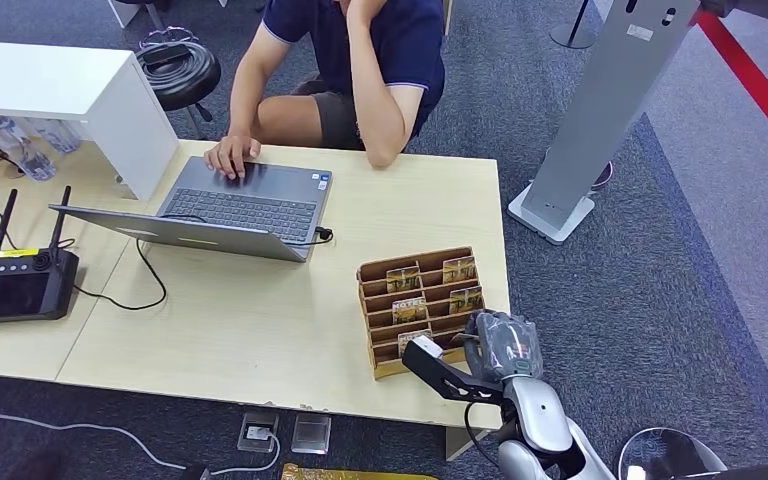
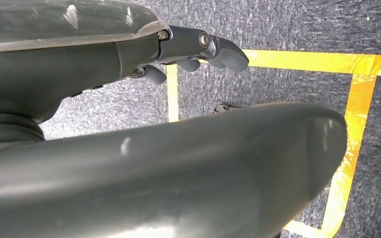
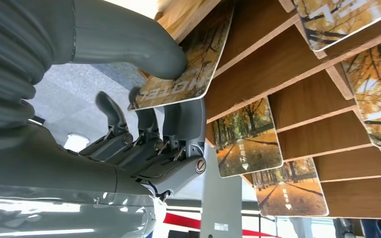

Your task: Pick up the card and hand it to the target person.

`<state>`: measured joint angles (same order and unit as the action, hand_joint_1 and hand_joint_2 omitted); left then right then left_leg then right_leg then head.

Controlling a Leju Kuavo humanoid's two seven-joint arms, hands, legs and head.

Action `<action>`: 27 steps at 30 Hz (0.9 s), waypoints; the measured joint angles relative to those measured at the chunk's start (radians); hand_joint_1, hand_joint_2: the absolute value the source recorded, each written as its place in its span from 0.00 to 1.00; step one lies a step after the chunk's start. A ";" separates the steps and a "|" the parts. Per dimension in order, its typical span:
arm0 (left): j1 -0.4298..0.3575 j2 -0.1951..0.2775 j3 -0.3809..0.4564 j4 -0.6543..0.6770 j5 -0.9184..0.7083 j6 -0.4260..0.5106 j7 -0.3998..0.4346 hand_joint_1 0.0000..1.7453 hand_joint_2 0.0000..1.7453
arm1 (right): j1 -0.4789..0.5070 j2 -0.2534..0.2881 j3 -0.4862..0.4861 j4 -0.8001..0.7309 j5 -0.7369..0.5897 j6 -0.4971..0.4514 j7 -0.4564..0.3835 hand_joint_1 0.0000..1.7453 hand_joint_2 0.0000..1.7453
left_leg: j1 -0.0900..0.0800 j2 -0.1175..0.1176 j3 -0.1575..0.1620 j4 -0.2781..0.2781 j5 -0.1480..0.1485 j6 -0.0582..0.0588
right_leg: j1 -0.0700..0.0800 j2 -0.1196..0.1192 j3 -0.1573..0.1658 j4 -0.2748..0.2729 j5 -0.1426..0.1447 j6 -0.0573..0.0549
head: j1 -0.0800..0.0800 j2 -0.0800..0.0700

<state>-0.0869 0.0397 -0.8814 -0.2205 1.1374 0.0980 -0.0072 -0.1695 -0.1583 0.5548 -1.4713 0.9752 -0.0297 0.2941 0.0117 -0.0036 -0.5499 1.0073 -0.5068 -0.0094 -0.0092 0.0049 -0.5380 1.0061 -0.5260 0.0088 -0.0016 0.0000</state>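
A wooden tiered card holder (image 1: 430, 262) stands near the table's right front corner, with several autumn-tree cards in its slots. My right hand (image 1: 501, 345) reaches in from the right at its lowest row. Up close, the thumb (image 3: 129, 44) presses on the face of one card (image 3: 188, 74) printed "MOTEL", and the fingers (image 3: 178, 124) lie behind it, so the card is pinched while its far end sits in the slot. My left hand (image 2: 104, 59) hangs over the carpet holding nothing, its fingers apart. A person (image 1: 360, 60) sits across the table, one hand on a laptop.
An open laptop (image 1: 240, 205) with a cable sits mid-table. A black remote controller (image 1: 15, 285) lies at the left, a white box (image 1: 70, 90) at the back left. A grey stand (image 1: 600, 110) rises right of the table. Yellow tape (image 2: 307, 62) marks the floor.
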 joint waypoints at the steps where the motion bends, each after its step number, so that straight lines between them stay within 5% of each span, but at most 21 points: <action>1: 0.000 0.000 0.000 0.000 0.001 0.001 0.000 0.00 0.00 | -0.001 0.000 0.000 0.000 0.000 0.000 -0.001 0.99 1.00 | 0.000 0.000 0.000 0.000 0.000 0.000 | 0.000 0.000 0.000 0.000 0.000 0.000 | 0.000 0.000; 19: 0.000 0.000 -0.011 0.000 0.002 0.001 -0.002 0.00 0.00 | -0.013 0.001 0.003 -0.046 -0.010 -0.042 -0.049 1.00 1.00 | 0.000 0.000 0.000 0.000 0.000 0.000 | 0.000 0.000 0.000 0.000 0.000 0.000 | 0.000 0.000; 27: -0.001 0.000 -0.022 0.000 0.002 0.000 -0.002 0.00 0.00 | -0.129 0.011 0.008 -0.130 -0.109 -0.100 -0.112 1.00 1.00 | 0.000 0.000 -0.001 0.000 0.000 0.000 | 0.000 0.000 0.000 0.000 0.000 0.000 | 0.000 0.000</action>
<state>-0.0876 0.0396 -0.9036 -0.2205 1.1391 0.0977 -0.0096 -0.2987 -0.1472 0.5624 -1.6014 0.8657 -0.1300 0.1818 0.0117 -0.0035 -0.5505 1.0073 -0.5066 -0.0094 -0.0092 0.0051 -0.5379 1.0065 -0.5258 0.0088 -0.0012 0.0000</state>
